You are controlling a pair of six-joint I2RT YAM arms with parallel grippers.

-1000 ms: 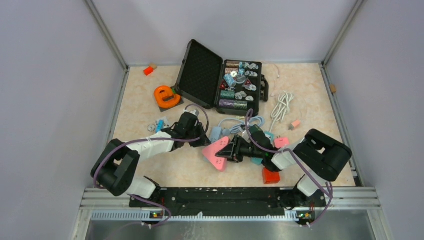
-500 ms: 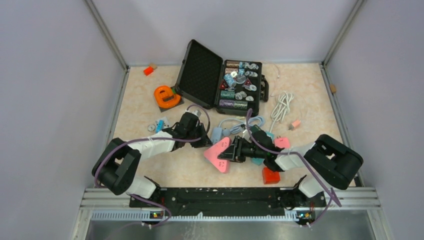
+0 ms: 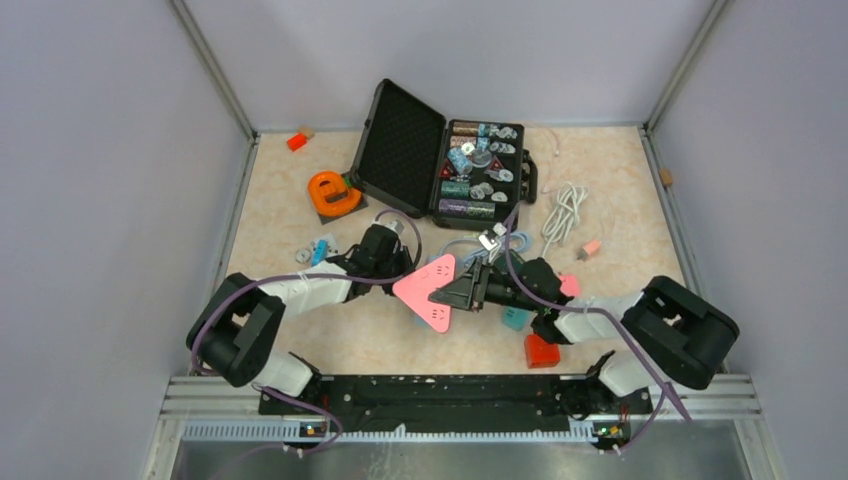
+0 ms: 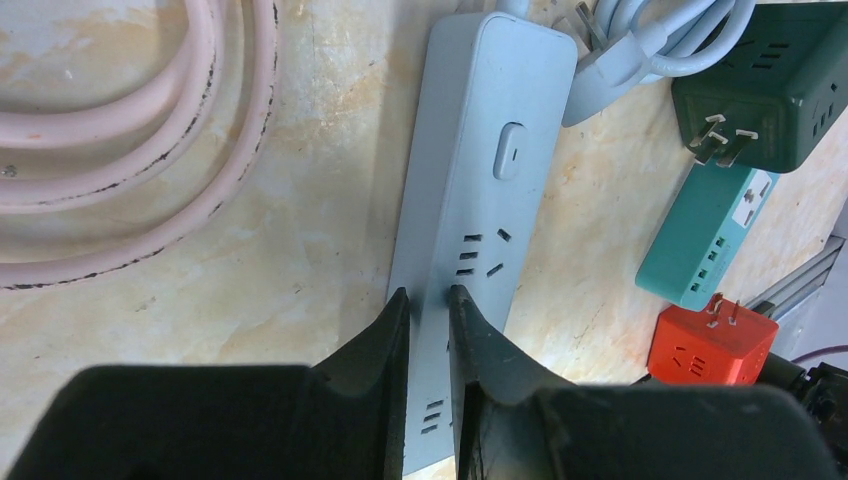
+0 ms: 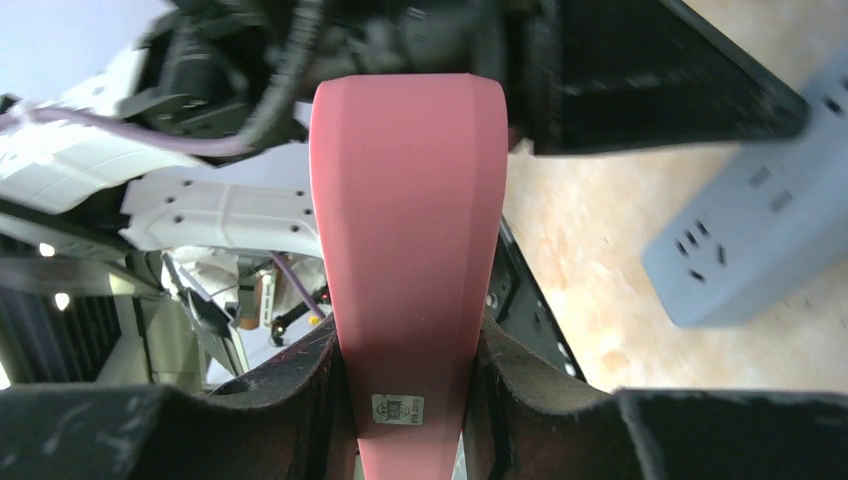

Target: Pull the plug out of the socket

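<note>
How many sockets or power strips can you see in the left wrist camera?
4: grey strip under the left gripper, green cube top right, teal strip below it, red cube lowest. Others may be hidden.

Pink socket (image 5: 405,290) has small sticker, txt unreadable.

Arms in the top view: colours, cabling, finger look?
Both arms are alike: white link shells with chunky black joint housings and a purple cable looped along each. The left gripper and right gripper are black; in the wrist views their fingers are matte black tapered wedges.
</note>
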